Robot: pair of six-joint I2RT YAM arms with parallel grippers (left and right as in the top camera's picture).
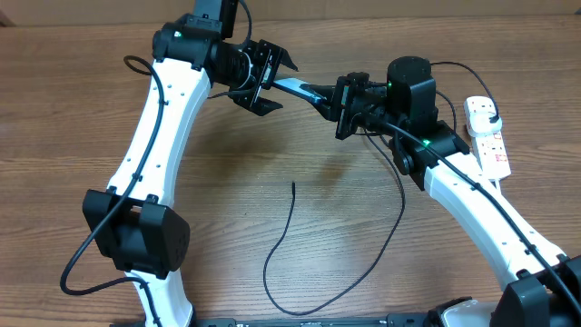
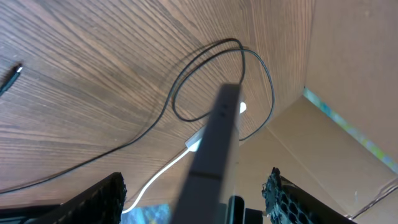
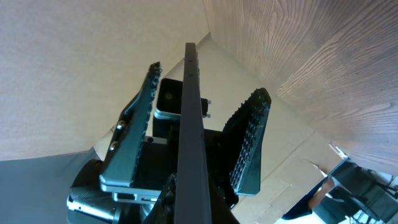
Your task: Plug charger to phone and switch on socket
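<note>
The phone [image 1: 304, 90] is held in the air, edge-on, between the two grippers. My right gripper [image 1: 345, 107] is shut on its right end; in the right wrist view the phone [image 3: 189, 118] runs up from my jaws [image 3: 193, 208]. My left gripper [image 1: 281, 86] is open, with a finger on each side of the phone's left end [image 2: 214, 143] and gaps showing [image 2: 196, 202]. The charger cable [image 1: 281, 241] lies looped on the table, its tip [image 1: 293, 184] free. The socket [image 1: 488, 138] lies at the right.
The charger's loops [image 2: 211, 81] and a white cord [image 2: 155, 180] lie on the wood under the phone. A cardboard wall [image 2: 348, 68] stands behind the table. The right arm's white links [image 1: 481, 213] cross the right side.
</note>
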